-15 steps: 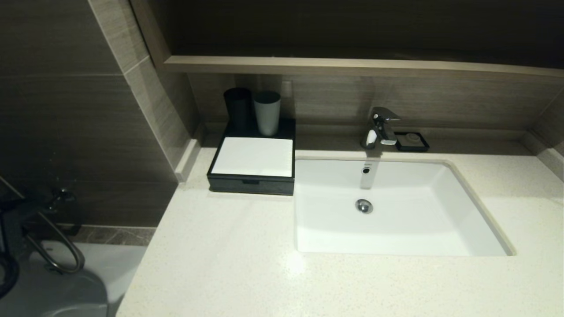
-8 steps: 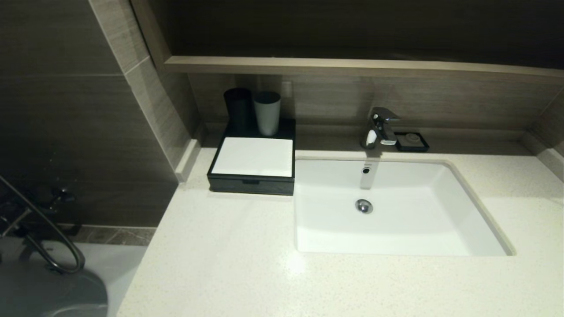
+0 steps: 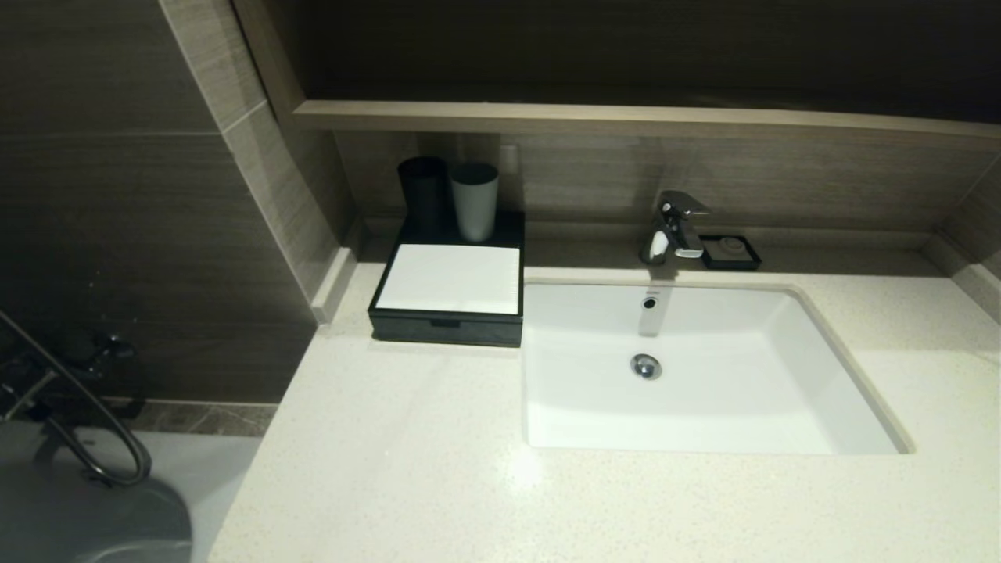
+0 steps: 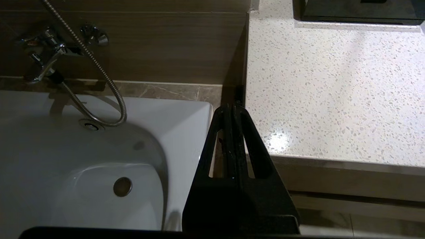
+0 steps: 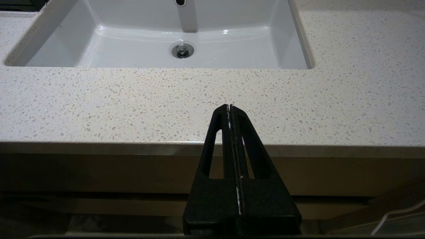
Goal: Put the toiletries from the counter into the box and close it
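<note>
Box [image 3: 447, 293] sits at the back left corner of the counter [image 3: 407, 461], right side just beside the sink [image 3: 696, 367] rim — drawer front flush with the case, white top panel bare. Black cup [image 3: 423, 191] and grey cup [image 3: 474, 200] stand upright side by side on the rear part of the box, against the wall. Tap [image 3: 674, 227] is at the back edge behind the sink, small black soap dish [image 3: 731, 252] just beside it toward the right. No sachets show on the counter in any view. Neither arm appears in the head view. Left gripper [image 4: 231, 108] hangs off the left edge of the counter [image 4: 332, 93], over the gap next to the bathtub [image 4: 83, 159]; fingers pressed together, nothing between them. Shower hose [image 4: 96, 76] loops down from the wall fitting to the tub rim. Bottom edge of the box [image 4: 355, 16] is just visible at the far end of that view. Right gripper [image 5: 229, 107] sits above and close to the front edge of the counter [image 5: 132, 99], roughly in line with the sink [image 5: 186, 39] drain — fingers together too, holding nothing.
</note>
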### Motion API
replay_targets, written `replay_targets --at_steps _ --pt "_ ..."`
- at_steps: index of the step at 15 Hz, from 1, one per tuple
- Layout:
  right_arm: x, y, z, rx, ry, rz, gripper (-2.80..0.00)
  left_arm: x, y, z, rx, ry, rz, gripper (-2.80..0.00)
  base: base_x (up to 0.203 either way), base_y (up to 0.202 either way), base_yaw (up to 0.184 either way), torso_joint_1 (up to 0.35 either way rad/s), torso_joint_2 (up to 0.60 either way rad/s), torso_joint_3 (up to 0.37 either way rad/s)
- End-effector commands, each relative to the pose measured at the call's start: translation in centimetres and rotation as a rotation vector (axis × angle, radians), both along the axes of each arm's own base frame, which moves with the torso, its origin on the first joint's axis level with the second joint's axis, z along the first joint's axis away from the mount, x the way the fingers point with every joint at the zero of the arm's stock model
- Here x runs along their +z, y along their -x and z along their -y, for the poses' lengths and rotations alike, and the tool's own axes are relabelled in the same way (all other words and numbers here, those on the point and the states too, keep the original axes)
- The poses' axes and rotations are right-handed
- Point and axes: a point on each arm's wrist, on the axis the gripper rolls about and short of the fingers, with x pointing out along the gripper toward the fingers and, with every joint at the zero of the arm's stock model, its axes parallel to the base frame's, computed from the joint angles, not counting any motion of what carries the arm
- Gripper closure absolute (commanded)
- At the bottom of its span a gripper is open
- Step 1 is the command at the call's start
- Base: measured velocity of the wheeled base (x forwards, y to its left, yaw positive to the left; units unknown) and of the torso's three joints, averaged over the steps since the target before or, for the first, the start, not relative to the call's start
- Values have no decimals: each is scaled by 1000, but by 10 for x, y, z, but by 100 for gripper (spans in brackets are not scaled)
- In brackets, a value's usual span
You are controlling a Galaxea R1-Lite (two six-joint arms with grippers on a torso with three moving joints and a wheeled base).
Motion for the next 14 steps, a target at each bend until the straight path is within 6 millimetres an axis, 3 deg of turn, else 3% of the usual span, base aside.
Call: replay_targets --at_steps 1,14 --pt "0 0 0 0 0 0 0 -14 7 1 8 2 27 0 0 0 0 0 0 0" --pt "0 0 0 0 0 0 0 -42 11 2 -49 6 98 0 0 0 0 0 0 0"
